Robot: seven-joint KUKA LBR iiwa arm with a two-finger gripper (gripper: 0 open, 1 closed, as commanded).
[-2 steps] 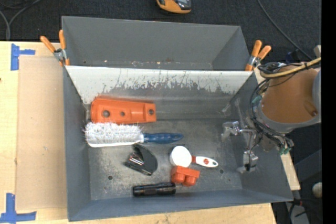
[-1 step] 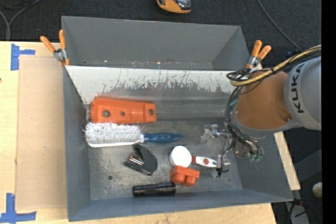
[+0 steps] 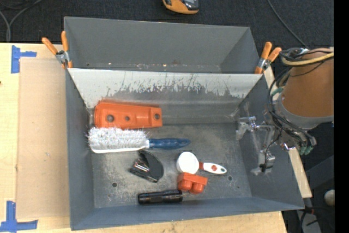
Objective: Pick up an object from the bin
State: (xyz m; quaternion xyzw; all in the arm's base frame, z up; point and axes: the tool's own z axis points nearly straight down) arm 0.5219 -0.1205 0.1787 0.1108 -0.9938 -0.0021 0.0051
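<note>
Hanging well right of the white brush (image 3: 119, 140), my gripper (image 3: 262, 167) looked empty; open or shut, I could not tell. The little white-and-red scoop (image 3: 199, 165) lay between them and seemed light and hard; I'd grab its neck.

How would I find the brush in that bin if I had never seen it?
Look into the grey metal bin, at the left half of its floor. Just in front of the long orange block lies the brush, stretched sideways toward the middle. It alone has white bristles and a blue handle.
</note>
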